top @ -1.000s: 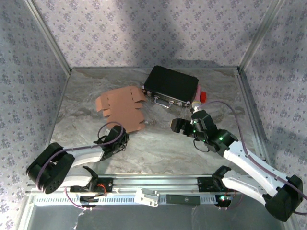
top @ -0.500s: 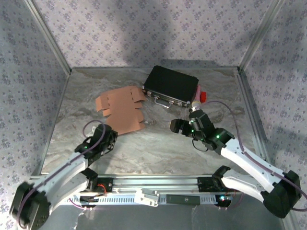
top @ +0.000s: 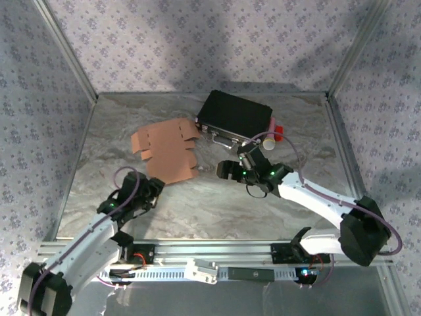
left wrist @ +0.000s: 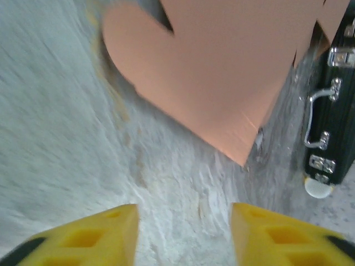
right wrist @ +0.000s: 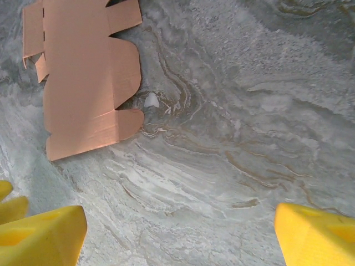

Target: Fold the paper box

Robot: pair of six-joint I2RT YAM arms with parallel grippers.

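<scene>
- The paper box (top: 166, 153) is lying as a flat, notched salmon-pink sheet on the table (top: 217, 210), to the left of the black case (top: 235, 117) and a little nearer than it. Its far tabs are reaching just beside the case's left corner.
- No panel is standing up and no crease is showing as closed, so the folding looks not yet begun. The step in hand appears to be the approach to the sheet.
- The left gripper (top: 156, 186) is hovering near the sheet's near edge, well to the left of the case and nearer than it. In its wrist view the left gripper (left wrist: 183, 235) is showing its yellow fingers (left wrist: 94, 233) parted to a middling gap with only bare table between them. The sheet (left wrist: 222, 72) is sitting just ahead, with the case (left wrist: 338, 111) off to the right.
- The right gripper (top: 230, 170) is hanging just in front of the case's latched side, pointing left toward the sheet. In its wrist view the right gripper (right wrist: 177, 233) is spread wide and carrying nothing, with the sheet (right wrist: 83, 83) lying well ahead at the upper left.
- The next move is probably calling for one gripper to pin a middle panel flat while the other is sliding a fingertip under a side flap and raising it along its crease.
- The card looks thin and light, so it is likely to skid toward the case unless it is being held down.
</scene>
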